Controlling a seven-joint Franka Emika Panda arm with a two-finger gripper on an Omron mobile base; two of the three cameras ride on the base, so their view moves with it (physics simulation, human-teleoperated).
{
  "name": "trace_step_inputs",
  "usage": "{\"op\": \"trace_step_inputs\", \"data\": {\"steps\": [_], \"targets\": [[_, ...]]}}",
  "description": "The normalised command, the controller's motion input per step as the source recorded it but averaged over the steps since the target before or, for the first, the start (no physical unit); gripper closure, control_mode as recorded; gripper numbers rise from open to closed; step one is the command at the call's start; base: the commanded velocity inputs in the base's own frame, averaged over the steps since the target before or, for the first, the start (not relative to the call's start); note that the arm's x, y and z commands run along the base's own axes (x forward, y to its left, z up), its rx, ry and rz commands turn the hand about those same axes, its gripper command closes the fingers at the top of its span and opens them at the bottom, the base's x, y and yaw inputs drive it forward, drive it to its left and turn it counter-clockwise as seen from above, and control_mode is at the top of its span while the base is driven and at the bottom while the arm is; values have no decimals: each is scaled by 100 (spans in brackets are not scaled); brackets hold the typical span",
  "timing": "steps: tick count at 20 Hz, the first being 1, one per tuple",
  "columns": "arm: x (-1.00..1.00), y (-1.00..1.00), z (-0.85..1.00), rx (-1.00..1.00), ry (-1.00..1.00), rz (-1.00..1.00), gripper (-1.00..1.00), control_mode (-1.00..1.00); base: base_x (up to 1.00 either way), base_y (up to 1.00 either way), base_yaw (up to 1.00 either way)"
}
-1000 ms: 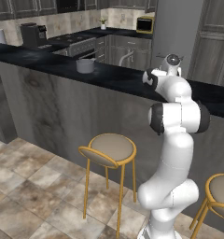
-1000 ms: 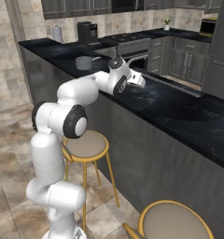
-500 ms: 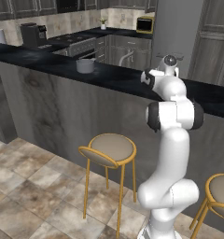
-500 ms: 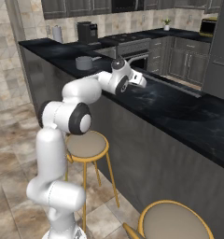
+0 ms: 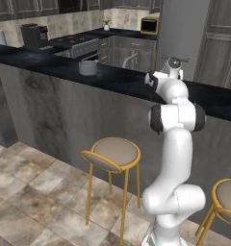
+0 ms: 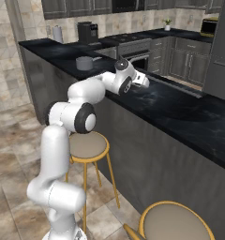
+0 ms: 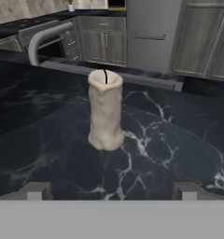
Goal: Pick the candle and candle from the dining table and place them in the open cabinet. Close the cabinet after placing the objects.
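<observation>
End effector sits low over the bench, jaws spread wide and empty, with the two dark tips at the lower left and lower right of the hand view. Candle stands upright on the glossy black marbled bench top straight ahead of the end effector, centred between the line of the two tips but apart from them, no contact. It is cream-beige and lumpy, with a short dark wick at its top and a slightly flared foot. Beyond the candle, further from the end effector, a curved metal faucet arches up at the far edge of the bench, and behind that stand grey panelled lower cupboards. In the right base view the end effector is held out over the bench at the end of the bent arm; the candle itself cannot be made out there. A grey pot rests on the bench well off to the side of the end effector, toward the far end of the bench top. Two yellow-legged stools stand on the tiled floor below and behind the end effector, one beside the arm's base, the other further along the bench front
</observation>
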Motion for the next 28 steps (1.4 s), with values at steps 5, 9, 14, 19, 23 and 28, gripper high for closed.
{"op": "trace_step_inputs", "data": {"steps": [5,9,14,19,23,28], "targets": [[25,-5,-3,0,0,0,-100,-100,0,0,0],[24,0,-5,0,0,0,-100,-100,0,0,0],[23,-1,-8,0,0,0,-100,-100,0,0,0],[21,0,-10,0,0,0,-100,-100,0,0,0],[19,-1,-10,0,0,0,-100,-100,0,0,0],[20,-1,-9,0,0,0,-100,-100,0,0,0]]}}
